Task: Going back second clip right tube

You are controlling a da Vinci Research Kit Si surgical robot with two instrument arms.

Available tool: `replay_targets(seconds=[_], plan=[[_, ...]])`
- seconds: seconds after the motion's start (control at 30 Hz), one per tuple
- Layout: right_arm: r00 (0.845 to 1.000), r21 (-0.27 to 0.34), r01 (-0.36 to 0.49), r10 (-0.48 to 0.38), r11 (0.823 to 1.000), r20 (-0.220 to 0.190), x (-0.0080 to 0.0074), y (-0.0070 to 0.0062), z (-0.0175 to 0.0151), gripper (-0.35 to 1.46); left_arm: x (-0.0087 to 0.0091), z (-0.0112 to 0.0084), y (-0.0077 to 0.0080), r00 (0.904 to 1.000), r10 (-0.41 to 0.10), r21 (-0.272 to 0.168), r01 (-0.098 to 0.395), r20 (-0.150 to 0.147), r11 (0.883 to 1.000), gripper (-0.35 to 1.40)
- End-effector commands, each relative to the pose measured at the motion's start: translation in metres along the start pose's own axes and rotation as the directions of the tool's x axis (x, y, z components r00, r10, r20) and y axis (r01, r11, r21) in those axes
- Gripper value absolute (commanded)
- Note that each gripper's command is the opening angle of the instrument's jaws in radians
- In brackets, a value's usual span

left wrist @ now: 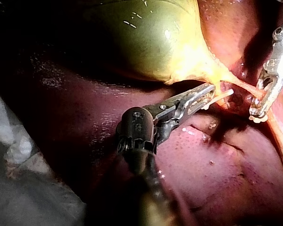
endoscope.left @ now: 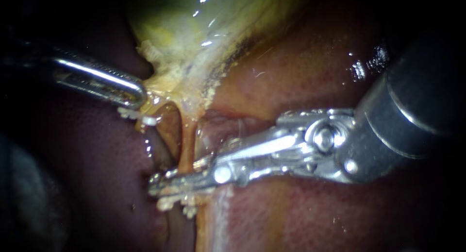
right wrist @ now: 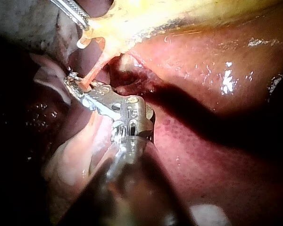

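Closest to the lens, our right instrument (endoscope.left: 177, 175) enters from the right of the endoscope view. Its thick dark shaft and bright metal wrist fill that side, and its end effector reaches across the liver (endoscope.left: 301, 218) to the right tube (endoscope.left: 187, 140). We record its 2 jaws as slightly spread: a narrow gap shows between them, and the upper one ends short of the lower. The right tube, a thin orange strand, runs down from the neck of the gallbladder (endoscope.left: 194, 28) and passes between the jaws where they cross it. We cannot tell whether either jaw presses on it. 1 white clip (endoscope.left: 172, 203) sits just below the lower jaw, on the line of the tube. Its toothed edge shows there, touching or nearly touching the metal.

Our left instrument (endoscope.left: 133, 92) enters from the left. Its end effector is pressed together, pinching the pale yellow tissue at the gallbladder neck. The left wrist view confirms both jaws clamped on that tissue. A further clip (endoscope.left: 141, 117), also white, lies just under its tip, to the left of the right tube.

From the right wrist view, the right tube leads from the yellow neck tissue straight to the tip of the right instrument. Liver surface around the site is dark red, wet and glossy.
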Motion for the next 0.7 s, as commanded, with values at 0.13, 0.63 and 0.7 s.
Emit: replay_targets(seconds=[0.13, 0.63, 0.7], plan=[[1.0, 0.0, 0.001, -0.001, 1.0, 0.0, -0.0002, 0.0002, 0.0, -0.35, 0.0, 0.0, 0.0, 1.0, 0.0, 0.0, 0.0, 0.0, 1.0, -0.35], [0.957, 0.011, 0.287, -0.287, 0.958, -0.043, -0.0024, 0.0045, 0.0013, 0.48, 0.0, 0.0, 0.0, 1.0, 0.0, 0.0, 0.0, 0.0, 1.0, -0.35], [0.944, -0.024, 0.325, -0.326, 0.945, -0.057, -0.0025, 0.0051, 0.0011, 0.49, 0.0, 0.0, 0.0, 1.0, 0.0, 0.0, 0.0, 0.0, 1.0, -0.35]])
